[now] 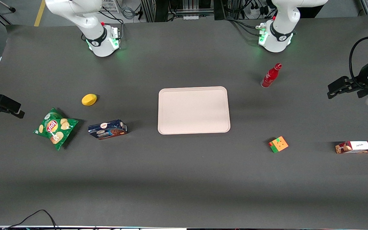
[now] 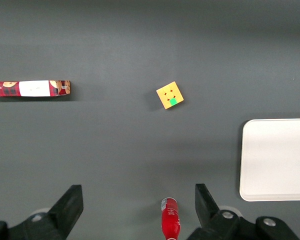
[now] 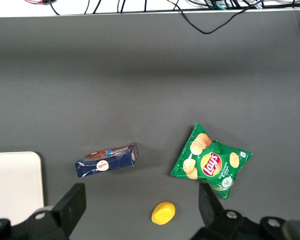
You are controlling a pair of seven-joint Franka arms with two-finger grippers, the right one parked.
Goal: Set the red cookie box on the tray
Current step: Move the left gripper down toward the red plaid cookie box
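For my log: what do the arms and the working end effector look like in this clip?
Both arms are glossy white with rounded shells. Each base carries a black band and glows green, with black cables running off it. The working arm's end effector, up over the table to the right of the red bottle, has two black wedge-shaped fingers set wide apart on a black body with round silver fittings. A thick black cable loops beside its wrist.

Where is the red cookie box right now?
The red cookie box lies flat on the table at the working arm's end, beside the colourful cube, apart from the tray; the open gripper hangs above.
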